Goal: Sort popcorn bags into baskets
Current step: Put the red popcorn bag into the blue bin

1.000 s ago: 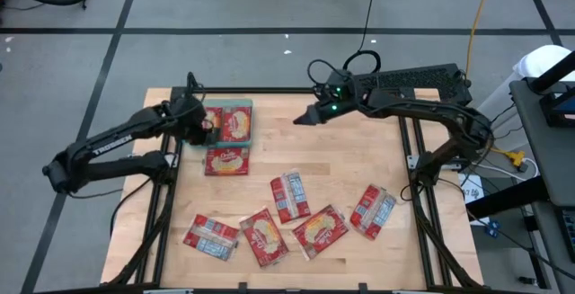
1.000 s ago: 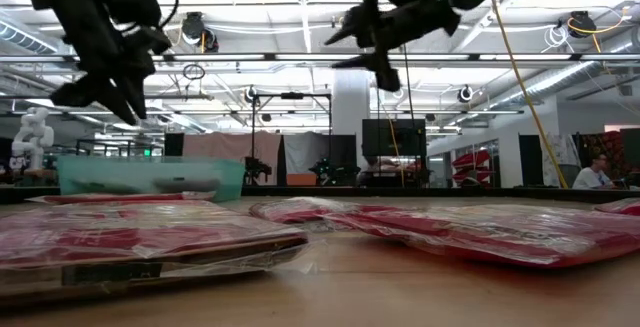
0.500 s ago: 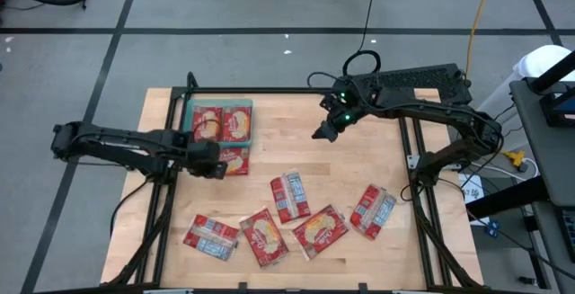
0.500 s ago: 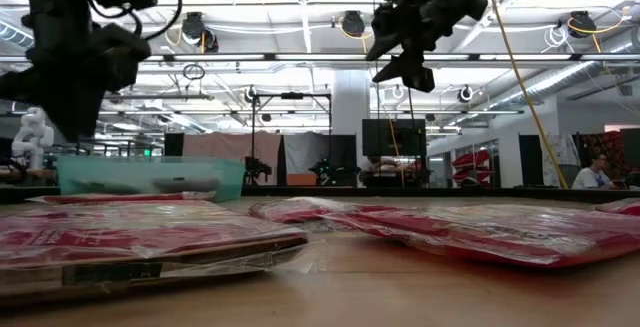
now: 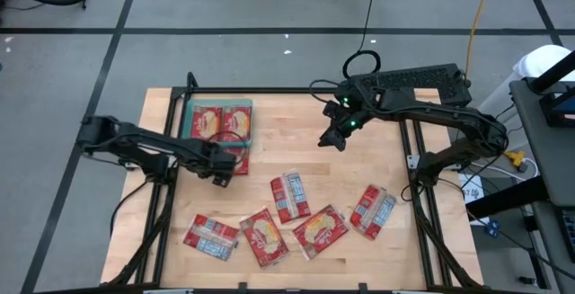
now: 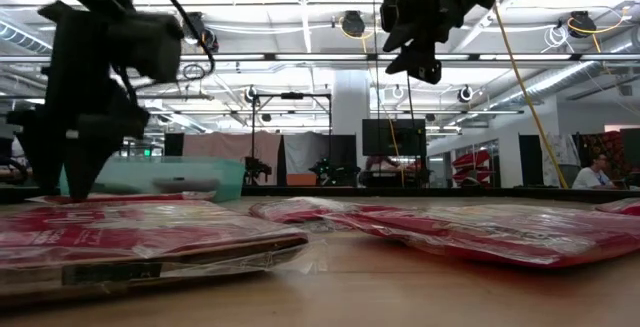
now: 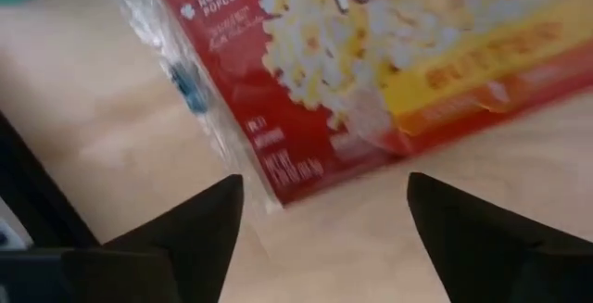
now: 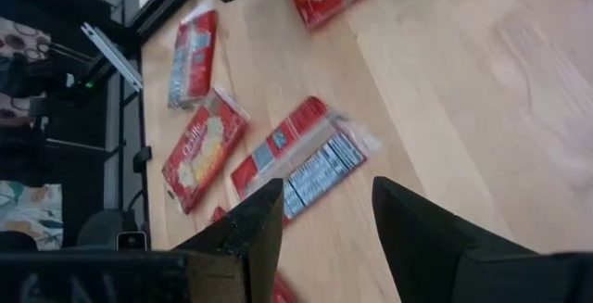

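— Now, left gripper?
— Fingers spread wide, nothing between them, low over one popcorn bag lying just beside the teal basket
— Basket contents?
— Two bags, side by side
— Right gripper?
— Raised above bare table, jaws partly apart, empty. Five loose bags along the near side

"NON-GMO POPCORN" on popcorn bag

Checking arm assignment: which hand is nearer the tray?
Left. The left hand hovers just below the tray in the high view; the right hand is farther off.
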Controlling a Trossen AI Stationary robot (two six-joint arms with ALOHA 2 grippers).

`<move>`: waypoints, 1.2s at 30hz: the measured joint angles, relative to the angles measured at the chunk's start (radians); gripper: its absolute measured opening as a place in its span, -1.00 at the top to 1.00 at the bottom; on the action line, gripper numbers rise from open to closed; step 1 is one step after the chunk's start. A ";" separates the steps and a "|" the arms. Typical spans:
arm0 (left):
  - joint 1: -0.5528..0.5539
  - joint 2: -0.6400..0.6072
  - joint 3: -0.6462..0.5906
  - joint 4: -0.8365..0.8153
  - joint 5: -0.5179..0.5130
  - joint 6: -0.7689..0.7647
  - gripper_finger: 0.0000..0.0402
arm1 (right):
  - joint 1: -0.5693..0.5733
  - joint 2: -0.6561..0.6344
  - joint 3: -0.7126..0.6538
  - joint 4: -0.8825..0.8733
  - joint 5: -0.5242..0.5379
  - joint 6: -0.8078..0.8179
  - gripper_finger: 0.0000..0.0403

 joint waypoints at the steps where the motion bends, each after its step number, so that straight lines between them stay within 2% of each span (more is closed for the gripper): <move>1: 0.006 0.026 0.000 0.005 -0.001 0.027 -0.54 | 0.000 -0.002 0.000 0.001 0.001 0.000 0.22; 5: 0.032 0.101 0.009 0.020 0.004 0.111 -0.41 | 0.000 -0.002 0.000 -0.003 0.001 0.000 0.22; 9: 0.058 0.123 0.012 0.044 0.014 0.181 -0.14 | 0.007 -0.002 0.000 -0.006 0.001 0.009 0.22; 12: 0.066 0.125 0.012 0.062 0.014 0.206 0.20 | 0.009 -0.002 0.000 -0.004 0.001 0.029 0.22; 16: 0.063 0.126 0.011 0.094 0.015 0.259 0.77 | 0.009 -0.002 0.000 0.024 0.003 0.075 0.22; 18: 0.053 0.121 0.011 0.098 -0.011 0.270 0.92 | 0.009 -0.002 0.000 0.060 0.008 0.110 0.22; 22: 0.028 0.088 0.048 0.090 -0.081 0.269 0.97 | 0.014 -0.002 0.000 0.133 0.081 0.237 0.22; 27: -0.027 -0.012 0.177 0.093 -0.074 0.297 0.99 | 0.034 -0.002 0.000 0.224 0.135 0.381 0.22; 30: -0.056 -0.042 0.272 0.073 -0.108 0.312 0.99 | 0.058 -0.001 0.000 0.262 0.162 0.460 0.22; 36: -0.071 -0.051 0.414 0.020 -0.164 0.453 0.99 | 0.111 0.020 -0.008 0.262 0.195 0.600 0.22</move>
